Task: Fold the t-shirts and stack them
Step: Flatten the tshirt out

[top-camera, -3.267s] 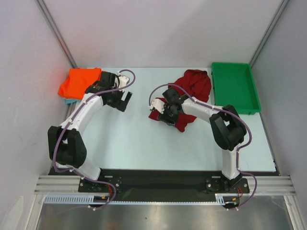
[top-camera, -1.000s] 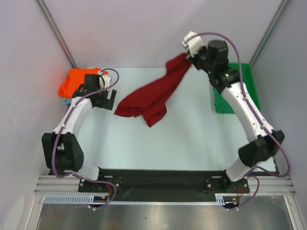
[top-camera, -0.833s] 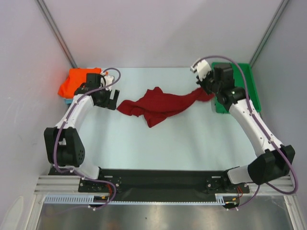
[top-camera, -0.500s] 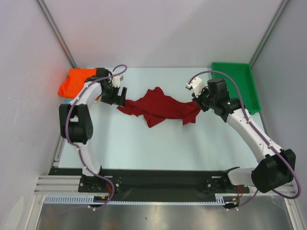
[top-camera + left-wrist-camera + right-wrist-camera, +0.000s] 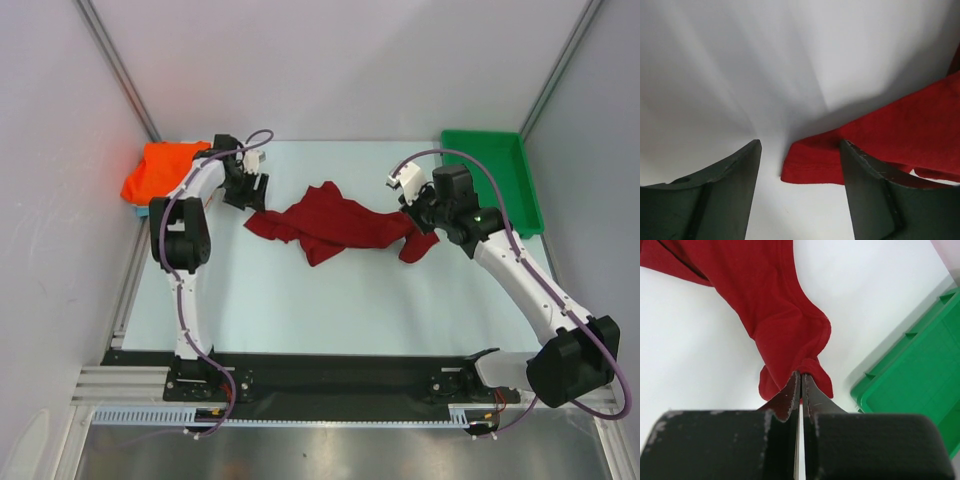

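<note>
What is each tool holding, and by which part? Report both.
The right tool is shut on the maroon t-shirt, pinching a bunched fold at its right end. The left tool is open and holds nothing.

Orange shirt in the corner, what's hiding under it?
A teal-blue edge peeks out from under the orange shirt on its near side. The orange cloth covers everything else, so the pictures do not show what that teal thing is or how big it is.

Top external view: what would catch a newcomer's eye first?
The maroon t-shirt lies crumpled across the middle, its right end pinched in the right gripper. The open left gripper hovers at its left edge; the orange t-shirt sits back left, the green tray back right.
</note>
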